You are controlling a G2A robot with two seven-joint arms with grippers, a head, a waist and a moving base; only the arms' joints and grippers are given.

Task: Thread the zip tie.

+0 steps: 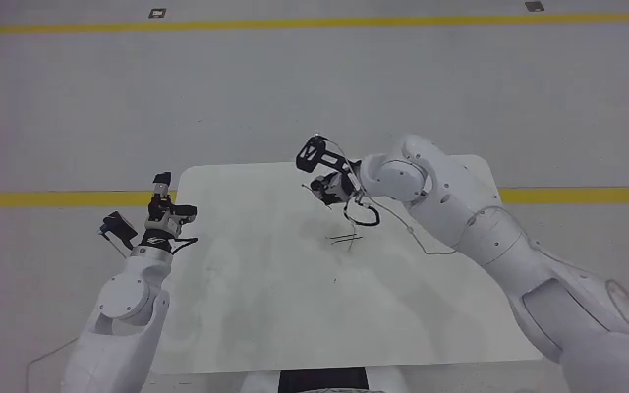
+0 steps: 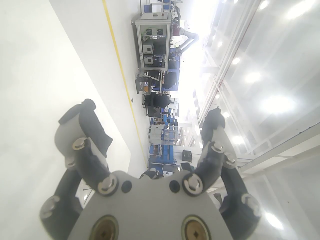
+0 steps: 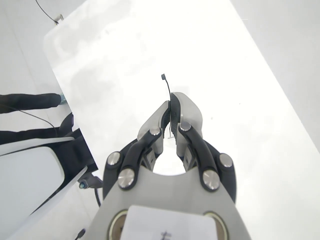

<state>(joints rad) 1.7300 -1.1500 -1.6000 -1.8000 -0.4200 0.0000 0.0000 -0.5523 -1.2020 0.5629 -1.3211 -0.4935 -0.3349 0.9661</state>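
Zip tie (image 3: 168, 88) sits pinched in the closed right gripper (image 3: 172, 102) above the table (image 3: 225, 63), head end poking out. Left gripper (image 2: 151, 116) hangs wide open by the table edge. Pickup looks done; next, probably, the left takes the tail and feeds it through the head

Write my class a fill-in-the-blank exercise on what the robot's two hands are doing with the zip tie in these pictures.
1. The right hand is ___ on the zip tie.
2. The zip tie is ___ in colour.
3. The left hand is ___, with nothing in it.
4. The table below the zip tie is ___ in colour.

Missing words: shut; black; open; white.
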